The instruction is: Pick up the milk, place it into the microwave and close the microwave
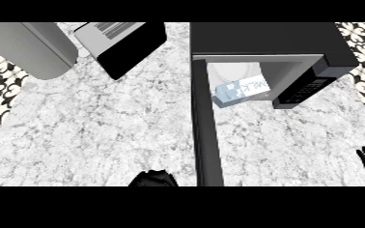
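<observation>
A pale blue and white milk carton (240,91) lies on its side at the front of the open black microwave (285,43), partly jutting over the cavity's front edge. The microwave door (206,130) stands swung out toward me, seen edge-on as a long dark bar down the middle of the counter. Only the top of my left hand (152,178) shows at the lower edge, just left of the door's near end, touching nothing. A sliver of my right hand (361,153) peeks in at the right edge, apart from the carton.
A grey rounded appliance (35,48) sits at the far left. Next to it stands a toaster-like box with a black side (121,41). White marble counter (107,121) spreads between them and the microwave door. The control panel (306,87) faces front right.
</observation>
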